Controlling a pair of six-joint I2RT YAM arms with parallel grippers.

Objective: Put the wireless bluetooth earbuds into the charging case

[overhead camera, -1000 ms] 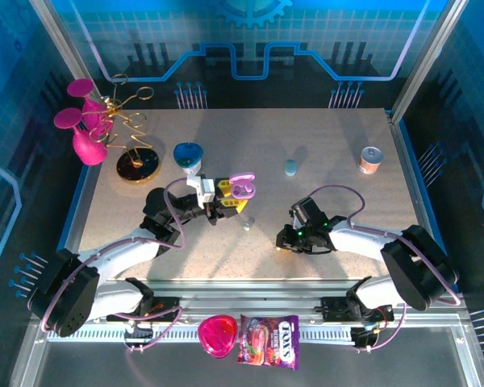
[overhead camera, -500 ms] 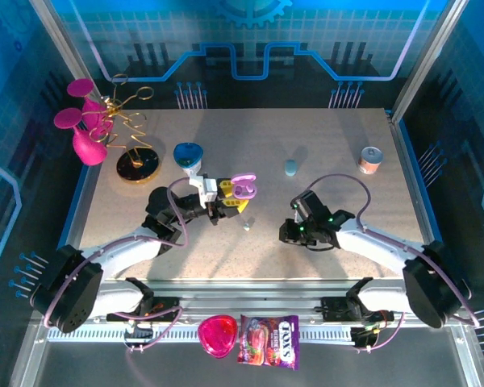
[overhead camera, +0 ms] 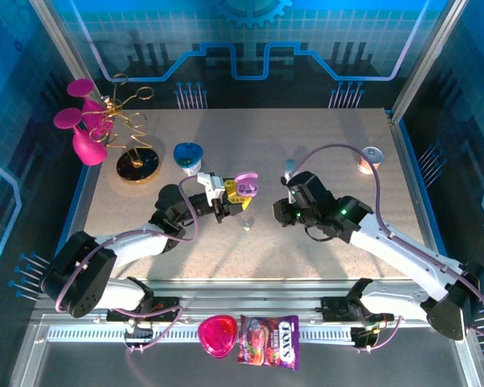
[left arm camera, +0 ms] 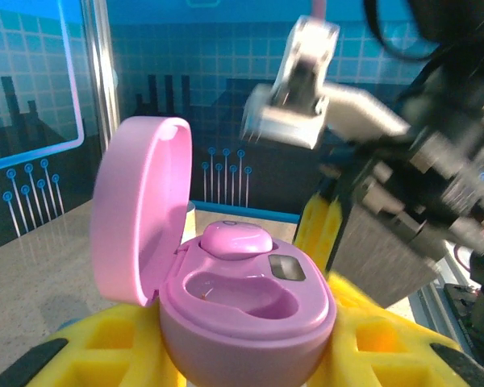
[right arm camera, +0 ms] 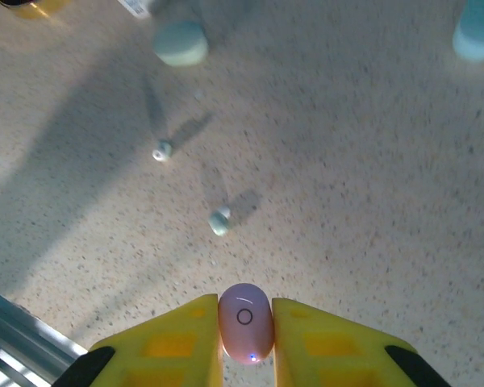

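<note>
My left gripper (overhead camera: 232, 198) is shut on an open lilac charging case (overhead camera: 242, 187), held above the table. In the left wrist view the case (left arm camera: 246, 310) sits between yellow fingers (left arm camera: 105, 355). Its lid (left arm camera: 137, 210) stands up at the left, one lilac earbud (left arm camera: 234, 239) is seated at the back, and the front slot (left arm camera: 242, 292) is empty. My right gripper (overhead camera: 283, 213) hangs just right of the case, shut on a second lilac earbud (right arm camera: 245, 321). Two mint earbuds (right arm camera: 219, 220) (right arm camera: 162, 150) lie on the table, one of them (overhead camera: 246, 226) below the case.
A light blue case (overhead camera: 289, 167) and a small can (overhead camera: 371, 159) stand at the back right. A blue-topped cup (overhead camera: 189, 156) and a pink flower stand (overhead camera: 93, 133) are at the back left. A pale mint case (right arm camera: 181, 43) lies beyond the loose earbuds.
The right arm has lifted and swung toward the far left, bringing its gripper close to the held case. The left gripper has shifted slightly up and right with the case.
</note>
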